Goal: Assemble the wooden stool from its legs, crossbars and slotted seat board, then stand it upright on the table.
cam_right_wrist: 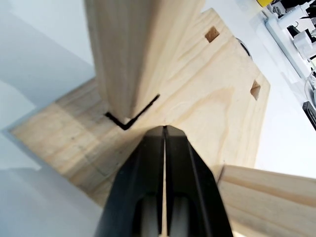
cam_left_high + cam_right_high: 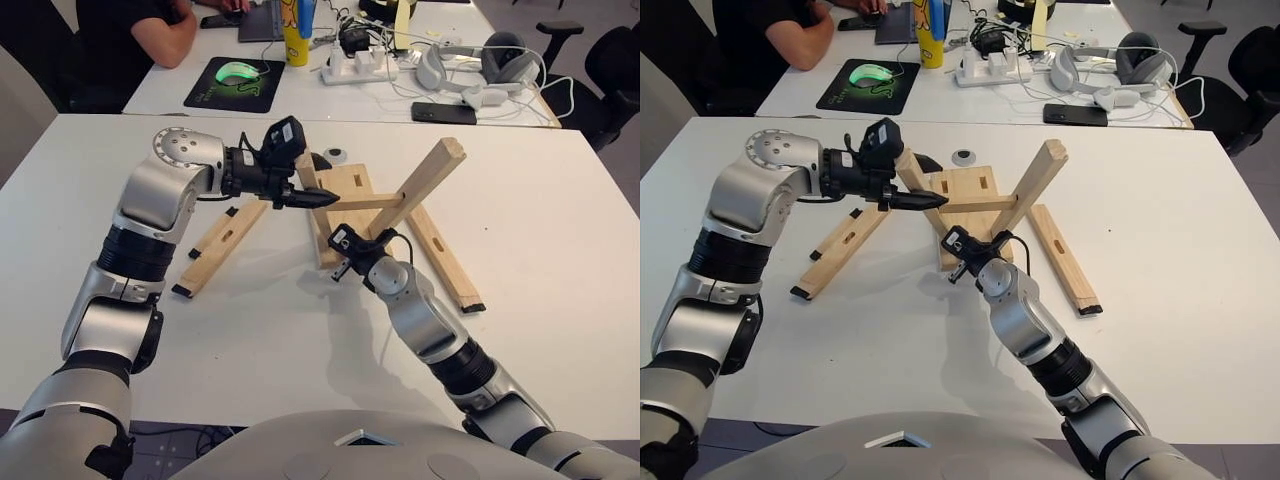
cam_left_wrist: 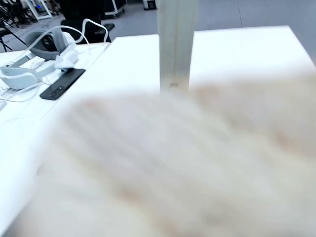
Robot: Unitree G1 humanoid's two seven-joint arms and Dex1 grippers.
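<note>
The slotted seat board (image 2: 345, 183) lies flat mid-table. One leg (image 2: 425, 185) rises tilted from it, its foot in a slot (image 1: 131, 116). A thin crossbar (image 2: 365, 203) runs from that leg to my left gripper (image 2: 318, 198), which is shut on its end. A second tilted leg (image 2: 303, 172) stands just behind that gripper. My right gripper (image 1: 164, 131) is shut with nothing in it, its tip on the board right by the standing leg's foot. Two more slotted legs lie loose, one to the left (image 2: 215, 245) and one to the right (image 2: 445, 255).
A small round black and white object (image 2: 335, 155) sits behind the board. The near half of the white table (image 2: 250, 350) and its right side are bare. A second desk (image 2: 400, 90) with a headset, cables and a mouse pad stands behind.
</note>
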